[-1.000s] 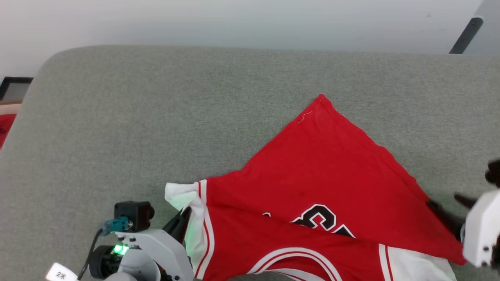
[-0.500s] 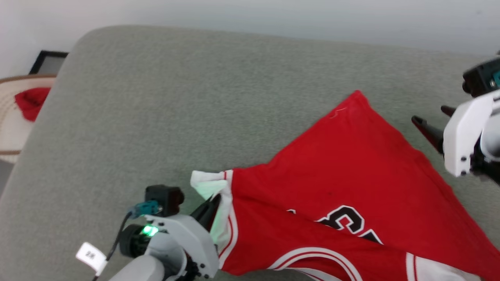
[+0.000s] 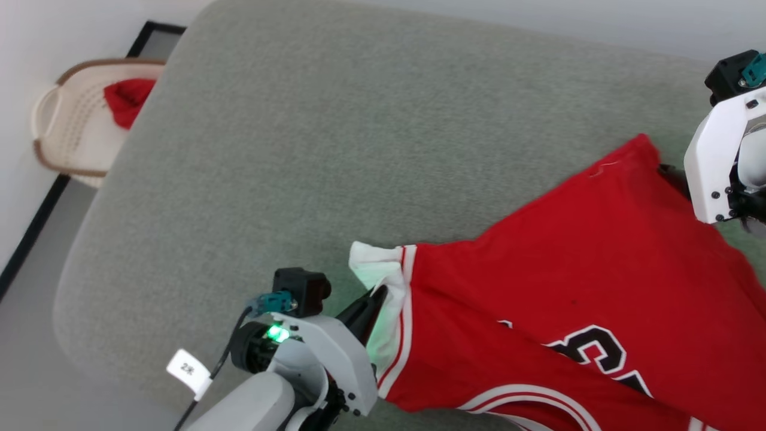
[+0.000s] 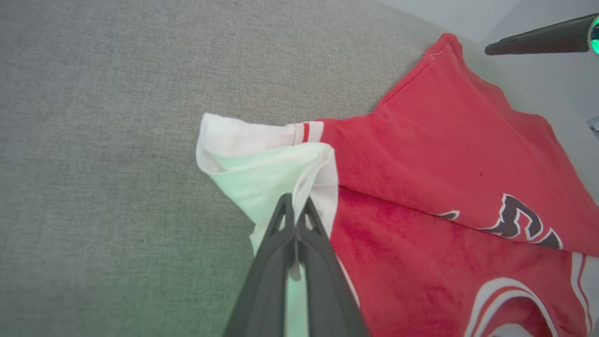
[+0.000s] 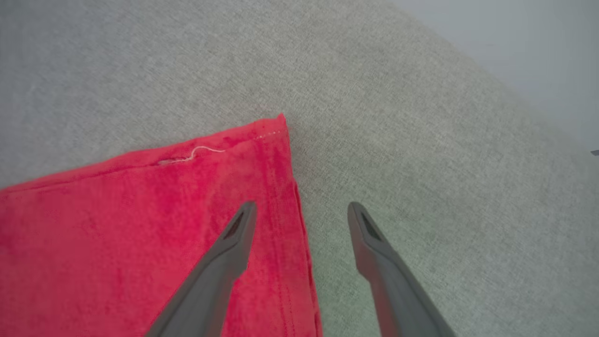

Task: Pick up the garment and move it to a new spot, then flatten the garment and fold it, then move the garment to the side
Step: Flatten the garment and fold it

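Head view: one garment [image 3: 568,257], red with white sleeves, lay on the grey cushion [image 3: 299,149], right of centre. One left gripper [image 3: 376,294] sat at its white sleeve [image 3: 374,266]. One beige basket [image 3: 45,129] holding one red cloth [image 3: 128,99] stood on the grey floor [image 3: 24,335] by a white wall [image 3: 36,36].

Left wrist view: two fingers [image 4: 281,243] were together, clamped on the sleeve.

Right wrist view: the right gripper [image 5: 302,206] had two fingers apart, straddling the garment's red corner edge; contact unclear.
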